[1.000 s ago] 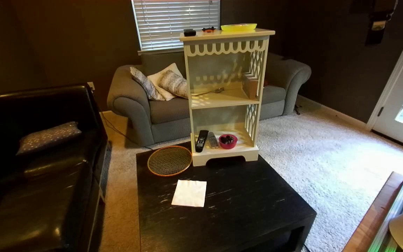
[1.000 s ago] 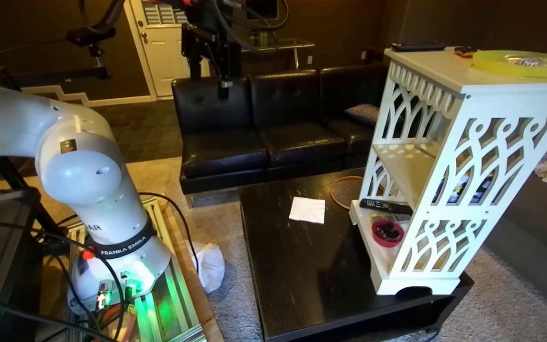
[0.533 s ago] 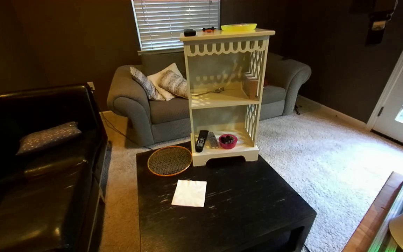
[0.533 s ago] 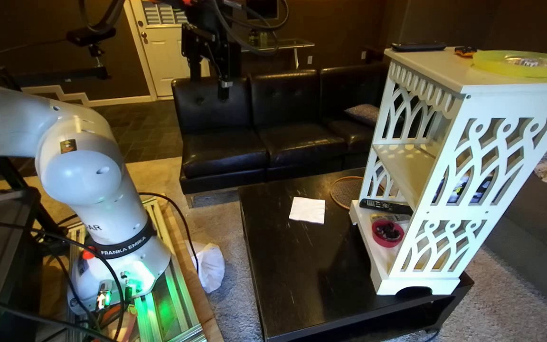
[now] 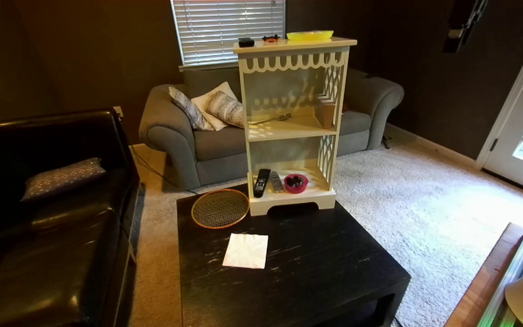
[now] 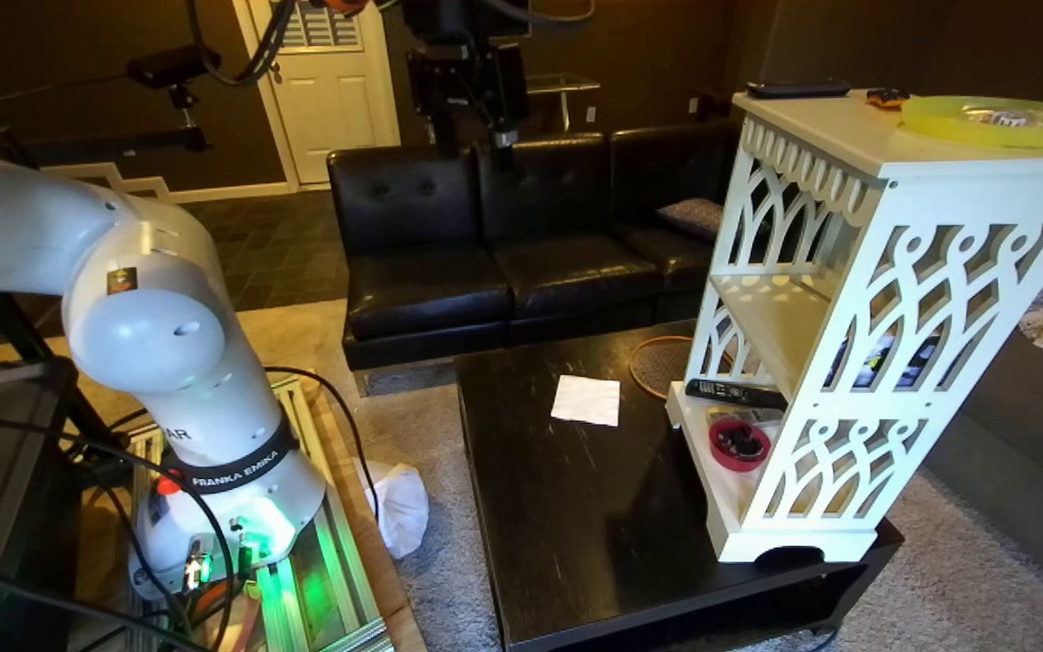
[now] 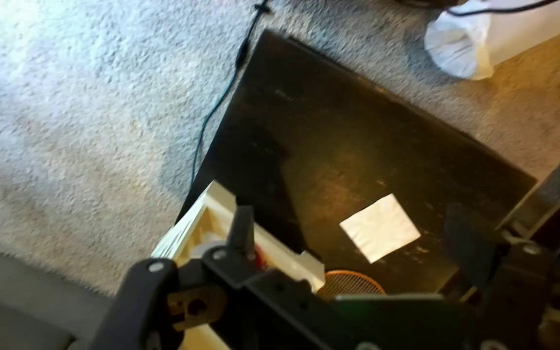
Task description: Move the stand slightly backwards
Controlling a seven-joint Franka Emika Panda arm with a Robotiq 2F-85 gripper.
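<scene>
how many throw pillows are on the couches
4 visible. On the grey couch: two patterned pillows and, partly covered by them, a cream pillow. On the black couch: a spotted pillow. The stand hides part of the grey couch, so others may sit there.

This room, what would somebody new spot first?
Probably the tall cream stand on the black table. Next, perhaps, the bright yellow dish on top and the pink bowl on the bottom shelf. In an exterior view, the white robot arm, lit green at its foot, stands out.
</scene>
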